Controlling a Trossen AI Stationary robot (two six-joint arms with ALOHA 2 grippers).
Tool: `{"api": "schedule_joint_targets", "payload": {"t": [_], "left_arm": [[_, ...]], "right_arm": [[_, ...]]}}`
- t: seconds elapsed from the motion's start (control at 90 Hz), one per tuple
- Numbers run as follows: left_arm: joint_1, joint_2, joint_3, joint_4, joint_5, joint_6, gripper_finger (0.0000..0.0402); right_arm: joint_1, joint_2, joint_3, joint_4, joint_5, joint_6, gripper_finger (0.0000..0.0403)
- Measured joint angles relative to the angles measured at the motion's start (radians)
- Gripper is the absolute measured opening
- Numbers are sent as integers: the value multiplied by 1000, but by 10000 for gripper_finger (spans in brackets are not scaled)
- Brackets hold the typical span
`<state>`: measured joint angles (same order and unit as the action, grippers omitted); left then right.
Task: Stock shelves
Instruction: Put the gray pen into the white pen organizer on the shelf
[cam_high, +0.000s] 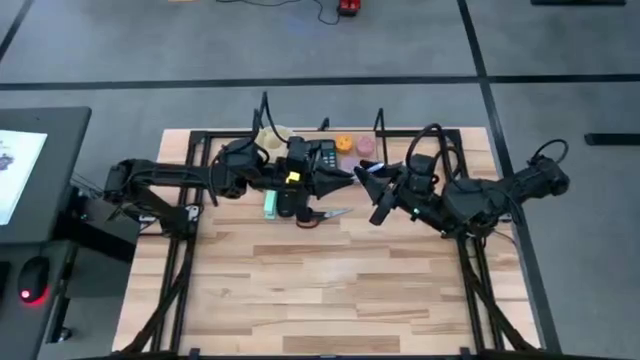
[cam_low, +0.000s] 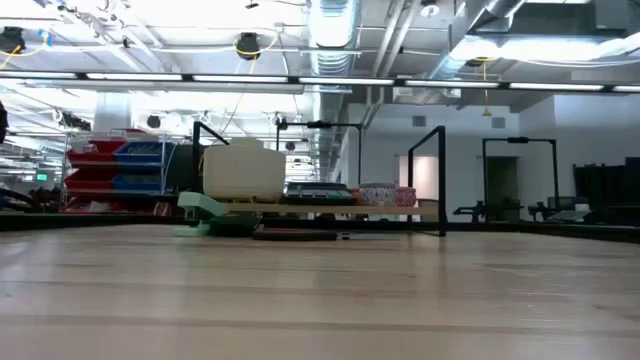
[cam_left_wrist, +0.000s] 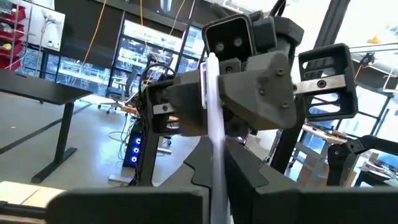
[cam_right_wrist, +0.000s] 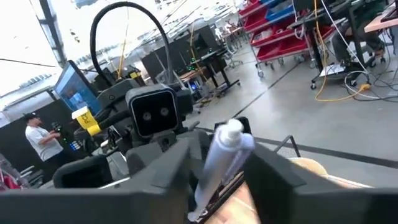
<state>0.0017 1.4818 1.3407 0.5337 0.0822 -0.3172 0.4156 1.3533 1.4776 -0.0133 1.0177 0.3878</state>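
A lilac tube with a white cap (cam_right_wrist: 231, 132) is held roughly level in mid-air, cap toward my right gripper, where my two grippers meet in front of the shelves (cam_high: 320, 160). In the left wrist view the tube (cam_left_wrist: 212, 106) shows as a thin pale strip. My left gripper (cam_high: 350, 178) reaches in from the table's left and is shut on it. Facing it from the right, my right gripper (cam_high: 368, 176) is shut on the same tube. The shelves (cam_low: 330, 207) carry a cream box (cam_low: 243, 170), a black device (cam_low: 318, 188) and pink items (cam_low: 385, 193). My left gripper pinches the tube's end away from the cap between its two fingers, coming in level from the table's left; the fingers point along the tube. The tube is lifted clear of the table. My right gripper pinches the tube's body just behind the cap (cam_right_wrist: 217, 165) between its two fingers, coming in about level from the table's right. The cap end sticks out past the fingers, slightly tilted.
On the table just in front of the shelves lie a green item (cam_high: 270, 205), a black object (cam_high: 288, 206) and scissors (cam_high: 330, 213). Thin black uprights (cam_high: 380, 120) rise at the shelves' ends. The near half of the wooden tabletop (cam_high: 330, 290) is bare.
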Motion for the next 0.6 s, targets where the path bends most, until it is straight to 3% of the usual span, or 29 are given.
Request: {"api": "schedule_joint_targets", "payload": {"t": [0.089, 0.356, 0.6], "left_arm": [[0, 1, 0, -18, 4, 5, 0], [0, 0, 1, -88, 0, 58, 52], [0, 1, 0, -161, 1, 139, 112]], "right_arm": [[-1, 0, 0, 1, -13, 0, 19], [-23, -6, 33, -51, -35, 3, 15], [-61, -8, 106, -316, -145, 167, 15]]}}
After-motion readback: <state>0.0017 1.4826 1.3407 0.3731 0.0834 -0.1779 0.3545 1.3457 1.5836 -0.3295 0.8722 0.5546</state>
